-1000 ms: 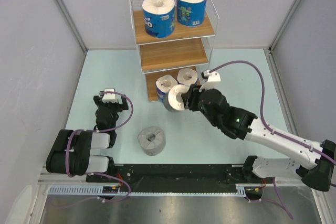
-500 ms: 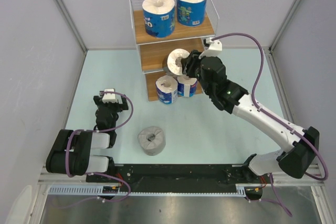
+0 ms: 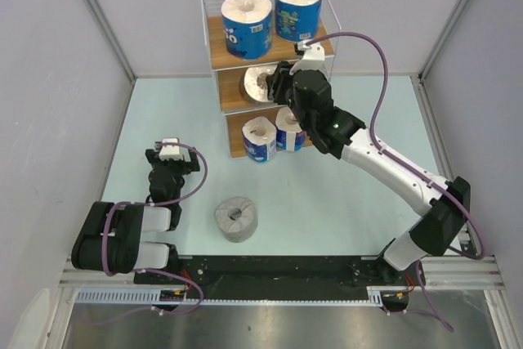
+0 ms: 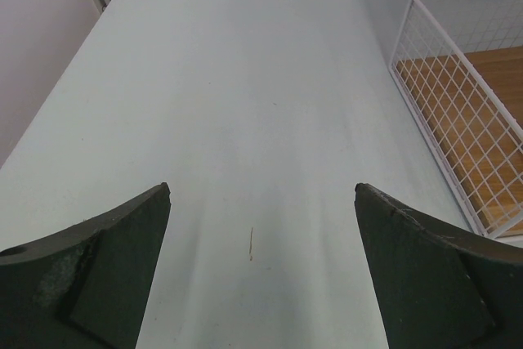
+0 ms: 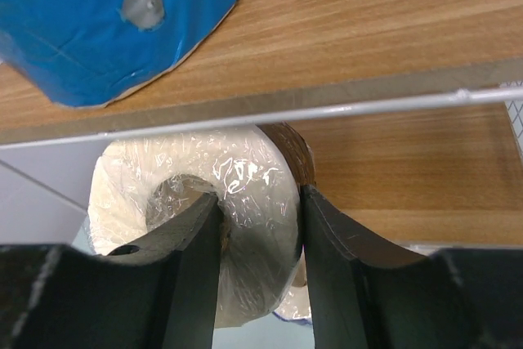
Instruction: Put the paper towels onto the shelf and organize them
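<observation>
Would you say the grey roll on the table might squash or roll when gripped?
Probably soft and light: the grey roll is wrapped paper, so squeezing may dent it. Standing on its flat end, it should not roll.

A robot lab cell: plain grey panels enclose a pale tabletop, with cabled arms bolted to a black rail.

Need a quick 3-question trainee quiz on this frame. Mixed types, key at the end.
1. True or false: the left claw holds a roll.
2. The right claw has the held roll at which tier of the shelf? A top, B middle, C bottom.
3. How many rolls sit on the table, off the shelf?
Key: 1 false, it is open and empty. 2 B. 3 one, the grey roll.
</observation>
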